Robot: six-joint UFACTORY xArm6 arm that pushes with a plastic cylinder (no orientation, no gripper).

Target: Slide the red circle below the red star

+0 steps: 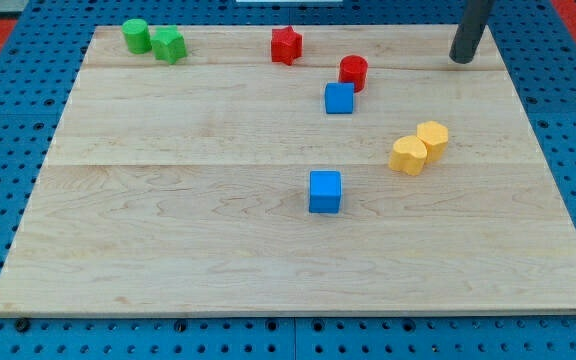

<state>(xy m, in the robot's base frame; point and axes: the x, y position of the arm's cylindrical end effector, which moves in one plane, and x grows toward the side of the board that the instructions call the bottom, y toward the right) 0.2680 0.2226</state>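
The red circle (pixel 353 72), a short red cylinder, stands near the view's top, right of centre. The red star (pixel 286 45) stands up and to the left of it, close to the board's top edge. A blue cube (pixel 339 98) touches the red circle at its lower left. My tip (pixel 460 60) is at the view's top right, well to the right of the red circle and apart from every block.
A green cylinder (pixel 136 36) and a green star-like block (pixel 169 45) stand together at the top left. Two yellow blocks, a heart shape (pixel 407 155) and a hexagon (pixel 432 138), touch at the right. A second blue cube (pixel 324 192) stands at mid-board. The wooden board (pixel 168 230) lies on blue pegboard.
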